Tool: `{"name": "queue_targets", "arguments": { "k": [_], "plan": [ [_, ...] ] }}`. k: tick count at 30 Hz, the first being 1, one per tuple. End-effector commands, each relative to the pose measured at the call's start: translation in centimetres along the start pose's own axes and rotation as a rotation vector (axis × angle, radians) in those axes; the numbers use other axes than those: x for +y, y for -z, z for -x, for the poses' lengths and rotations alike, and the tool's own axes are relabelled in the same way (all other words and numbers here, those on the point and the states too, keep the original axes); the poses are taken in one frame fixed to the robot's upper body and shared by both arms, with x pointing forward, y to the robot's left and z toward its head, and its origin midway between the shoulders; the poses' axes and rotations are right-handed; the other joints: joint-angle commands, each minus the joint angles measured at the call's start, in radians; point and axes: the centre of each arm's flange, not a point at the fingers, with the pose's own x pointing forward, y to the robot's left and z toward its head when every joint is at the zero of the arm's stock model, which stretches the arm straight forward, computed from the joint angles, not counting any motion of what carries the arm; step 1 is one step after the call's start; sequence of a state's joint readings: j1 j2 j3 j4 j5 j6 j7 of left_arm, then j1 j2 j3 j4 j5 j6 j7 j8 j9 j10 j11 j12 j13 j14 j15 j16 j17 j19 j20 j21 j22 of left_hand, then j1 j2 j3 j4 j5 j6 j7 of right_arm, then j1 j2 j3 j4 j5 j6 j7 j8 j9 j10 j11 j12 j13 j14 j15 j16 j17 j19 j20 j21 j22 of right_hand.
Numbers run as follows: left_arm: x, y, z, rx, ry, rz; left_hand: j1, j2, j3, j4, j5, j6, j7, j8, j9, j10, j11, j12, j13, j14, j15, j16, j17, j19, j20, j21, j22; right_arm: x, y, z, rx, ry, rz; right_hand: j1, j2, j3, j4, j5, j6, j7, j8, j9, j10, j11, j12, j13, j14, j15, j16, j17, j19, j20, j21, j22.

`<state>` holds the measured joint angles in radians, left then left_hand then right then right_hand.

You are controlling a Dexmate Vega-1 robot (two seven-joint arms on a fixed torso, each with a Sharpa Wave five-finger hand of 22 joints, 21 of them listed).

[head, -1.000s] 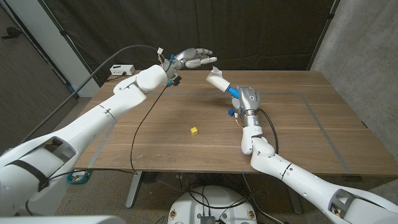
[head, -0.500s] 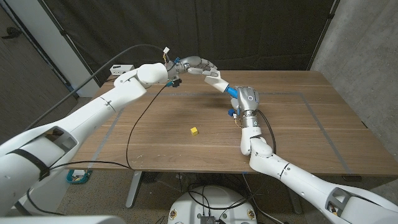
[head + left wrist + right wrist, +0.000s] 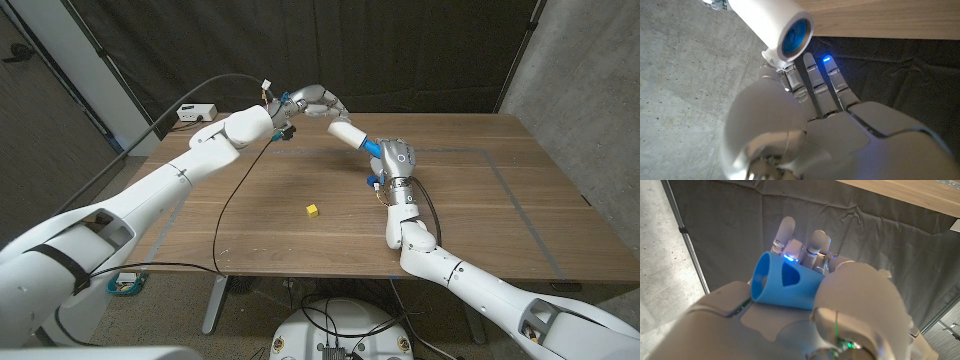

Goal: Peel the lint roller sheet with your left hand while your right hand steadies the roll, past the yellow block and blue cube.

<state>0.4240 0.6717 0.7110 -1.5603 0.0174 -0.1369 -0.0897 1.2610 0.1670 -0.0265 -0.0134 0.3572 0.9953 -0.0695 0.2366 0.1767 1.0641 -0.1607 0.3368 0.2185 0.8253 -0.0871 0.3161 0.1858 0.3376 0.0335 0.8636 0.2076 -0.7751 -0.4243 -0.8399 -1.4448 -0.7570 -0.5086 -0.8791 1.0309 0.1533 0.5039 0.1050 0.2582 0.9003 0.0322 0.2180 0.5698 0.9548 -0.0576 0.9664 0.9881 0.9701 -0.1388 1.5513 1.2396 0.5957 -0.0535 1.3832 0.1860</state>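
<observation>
Yellow against the brown wood, the small block (image 3: 313, 210) sits nearest the robot, on the table (image 3: 480, 220) and well short of both hands, to the inner side of the right forearm. The blue cube sits just left of the right wrist, and no container is in sight.

Beyond the block, the right hand (image 3: 393, 160) grips the lint roller's blue handle (image 3: 785, 282), fingers wrapped round it, and holds the roller up off the table. It tilts the white roll (image 3: 347, 133) up and away toward the left hand, probably so that the sheet's edge faces the peeling fingers.

Farthest out, the left hand (image 3: 312, 101) hangs above the roll's free end with its fingers (image 3: 815, 82) curved down against the white paper. Whether they have actually pinched a sheet cannot be told. The peel looks barely begun, if at all.
</observation>
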Motion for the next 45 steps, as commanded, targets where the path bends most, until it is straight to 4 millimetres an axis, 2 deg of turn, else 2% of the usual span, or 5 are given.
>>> {"name": "queue_targets", "arguments": {
  "k": [1,17,40,42,45],
  "plan": [
    [-0.1,-1.8,1.2,0.038,-0.238,-0.254,0.027,-0.007,-0.006,0.018,0.051,0.043,0.013,-0.016,0.005,0.057,-0.023,0.015,0.012,0.132,-0.131,0.014,0.008,0.08,-0.049,0.05,0.005,0.3,0.3,-0.4,0.009,-0.002,-0.014,-0.002,0.008,0.01,-0.001,0.0,0.007,-0.001,-0.002,0.003,0.001,0.002,0.01,0.002,0.005,-0.074,0.003,0.003,-0.004,-0.138,0.007,0.001],
    [-0.5,-5.8,0.4,-0.135,-0.201,-0.25,0.046,-0.02,-0.051,0.067,0.143,0.128,0.007,0.017,0.053,0.092,-0.039,0.053,0.107,0.19,-0.14,-0.022,0.011,0.031,-0.123,0.05,-0.005,0.2,0.5,-0.7,0.035,-0.046,-0.09,-0.005,0.009,0.017,-0.004,-0.001,0.007,0.001,-0.002,0.002,0.004,0.001,0.009,-0.005,0.006,-0.075,0.003,0.002,-0.002,-0.138,0.012,0.001],
    [0.0,-5.9,-1.1,-0.373,0.052,0.146,0.074,-0.014,-0.073,0.089,0.182,0.129,0.03,0.024,0.073,0.099,-0.031,0.069,0.165,0.227,-0.139,-0.037,0.015,0.044,-0.143,0.062,-0.007,-0.1,1.0,-1.0,0.079,-0.08,-0.228,-0.008,0.009,0.029,-0.009,-0.005,0.007,0.007,-0.003,0.002,0.001,0.003,0.014,-0.003,0.011,-0.074,0.004,0.003,-0.002,-0.138,0.02,0.0],
    [-0.1,-5.6,-0.9,-0.385,0.019,0.194,0.085,-0.007,-0.077,0.095,0.188,0.101,0.025,0.013,0.077,0.09,-0.034,0.068,0.18,0.222,-0.14,-0.048,0.014,0.038,-0.125,0.064,-0.007,-0.1,1.0,-1.0,0.082,-0.081,-0.228,-0.009,0.009,0.03,-0.009,-0.005,0.008,0.008,-0.004,0.001,0.004,0.004,0.012,-0.008,0.011,-0.074,0.004,0.003,-0.001,-0.137,0.021,0.0],
    [0.1,-5.3,-0.2,-0.333,-0.062,0.1,0.054,0.016,-0.075,0.168,0.144,-0.004,0.036,-0.025,0.083,-0.016,-0.001,0.022,0.226,0.038,-0.118,-0.124,0.02,-0.109,0.014,0.034,-0.009,0.0,1.0,-1.0,0.083,-0.081,-0.227,-0.009,0.008,0.03,-0.009,-0.005,0.007,0.006,-0.004,0.001,0.003,0.003,0.013,-0.008,0.011,-0.074,0.004,0.003,-0.001,-0.137,0.022,0.0]
  ]
}}
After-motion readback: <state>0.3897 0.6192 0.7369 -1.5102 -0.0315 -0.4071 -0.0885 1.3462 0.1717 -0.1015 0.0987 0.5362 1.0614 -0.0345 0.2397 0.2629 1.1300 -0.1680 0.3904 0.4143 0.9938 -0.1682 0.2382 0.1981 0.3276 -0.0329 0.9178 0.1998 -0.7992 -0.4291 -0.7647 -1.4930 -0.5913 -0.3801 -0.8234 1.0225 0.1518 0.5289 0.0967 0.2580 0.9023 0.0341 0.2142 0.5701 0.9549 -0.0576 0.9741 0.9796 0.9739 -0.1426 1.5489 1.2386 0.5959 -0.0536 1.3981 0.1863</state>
